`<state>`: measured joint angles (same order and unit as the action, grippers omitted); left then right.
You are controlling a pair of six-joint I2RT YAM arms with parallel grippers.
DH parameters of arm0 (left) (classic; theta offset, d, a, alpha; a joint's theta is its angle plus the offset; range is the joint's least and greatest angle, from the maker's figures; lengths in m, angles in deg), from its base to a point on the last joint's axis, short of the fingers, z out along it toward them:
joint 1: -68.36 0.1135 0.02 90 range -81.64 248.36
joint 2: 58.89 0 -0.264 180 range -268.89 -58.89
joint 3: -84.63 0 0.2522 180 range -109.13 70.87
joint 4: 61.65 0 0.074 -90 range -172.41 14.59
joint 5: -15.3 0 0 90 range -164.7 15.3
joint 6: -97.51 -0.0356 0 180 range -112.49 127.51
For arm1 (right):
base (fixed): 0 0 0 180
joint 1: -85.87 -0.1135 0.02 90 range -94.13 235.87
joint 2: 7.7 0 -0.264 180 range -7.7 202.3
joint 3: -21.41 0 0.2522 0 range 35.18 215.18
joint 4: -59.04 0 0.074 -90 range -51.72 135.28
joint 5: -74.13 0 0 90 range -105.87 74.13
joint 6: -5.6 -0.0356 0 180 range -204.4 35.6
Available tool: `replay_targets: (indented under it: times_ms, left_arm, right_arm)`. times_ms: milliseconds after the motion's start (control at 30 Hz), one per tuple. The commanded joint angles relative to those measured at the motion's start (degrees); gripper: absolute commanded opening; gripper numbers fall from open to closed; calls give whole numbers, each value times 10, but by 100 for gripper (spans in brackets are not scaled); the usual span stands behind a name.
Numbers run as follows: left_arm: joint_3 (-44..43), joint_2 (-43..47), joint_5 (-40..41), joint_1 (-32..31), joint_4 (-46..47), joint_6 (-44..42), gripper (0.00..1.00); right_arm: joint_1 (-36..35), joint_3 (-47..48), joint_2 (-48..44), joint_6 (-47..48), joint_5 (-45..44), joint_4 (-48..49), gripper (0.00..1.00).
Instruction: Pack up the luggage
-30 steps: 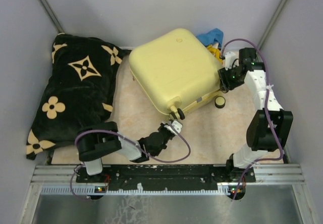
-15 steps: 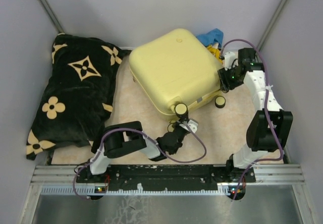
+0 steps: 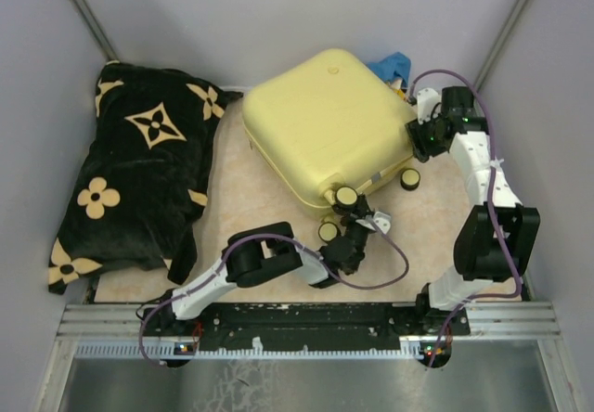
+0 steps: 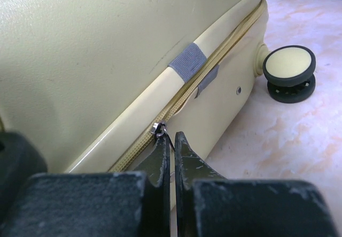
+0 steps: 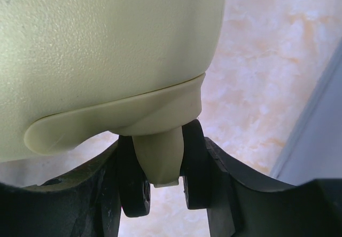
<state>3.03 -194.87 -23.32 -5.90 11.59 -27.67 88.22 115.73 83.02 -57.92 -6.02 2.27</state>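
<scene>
- On the middle of the tabletop (image 3: 243, 210), the luggage (image 3: 325, 120) is lying shut, shell up, with its wheeled edge turned toward our bases.
- We are pinching the zipper pull (image 4: 158, 128) in our left gripper (image 4: 171, 143), the fingers nearly together with only the thin tab between them. As we judge it, running the zip round the seam is the step in hand.
- We are clamping our right gripper (image 5: 161, 159) narrowly around the corner caster (image 5: 160, 165) at the case's right corner. This is probably bracing the case so that it is not sliding while the zip is being drawn.
- Nothing inside is showing, since the shell is covering the contents, so we cannot tell what is packed.
- The black blanket (image 3: 139, 171) is lying outside, just beside the case's left.
- A blue cloth (image 3: 390, 64) is peeking out from behind the case. Whether it or the blanket belongs inside we cannot tell.
</scene>
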Motion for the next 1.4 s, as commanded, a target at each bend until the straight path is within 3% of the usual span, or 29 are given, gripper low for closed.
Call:
replay_targets:
  times_ms: [0,100,200,467,633,833,900,1000,1100,1167,1267,1367]
  left_arm:
    - [-120,-59,-174,10,-38,-10,0]
    - [-149,-68,-161,10,-44,-27,4]
    - [-113,-32,-168,10,-33,-38,13]
    - [117,143,-268,2,-43,19,56]
    - [193,245,-378,-1,-53,87,77]
    - [239,333,-428,-8,-85,130,83]
    - [253,384,-452,-4,-138,137,83]
    - [232,484,-508,38,-334,222,84]
    - [165,551,-638,145,-540,319,82]
    - [116,566,-704,210,-641,316,83]
    - [29,560,-830,318,-764,301,84]
    - [-52,517,-941,430,-832,326,81]
  right_arm:
    - [-37,-3,-29,-97,120,-116,0]
    - [-37,-2,-30,-96,120,-116,0]
    - [-38,-2,-29,-97,117,-114,0]
    - [-25,68,24,-83,107,-104,0]
    - [-26,98,64,-68,125,-118,0]
    - [-26,46,34,-57,134,-107,0]
    - [-26,28,16,-53,134,-101,0]
    - [-25,14,10,-50,139,-106,11]
    - [-9,27,-1,-38,180,-129,32]
    - [16,33,-18,-41,220,-133,41]
    - [58,28,-44,-56,270,-136,64]
    - [95,2,-68,-74,280,-132,69]
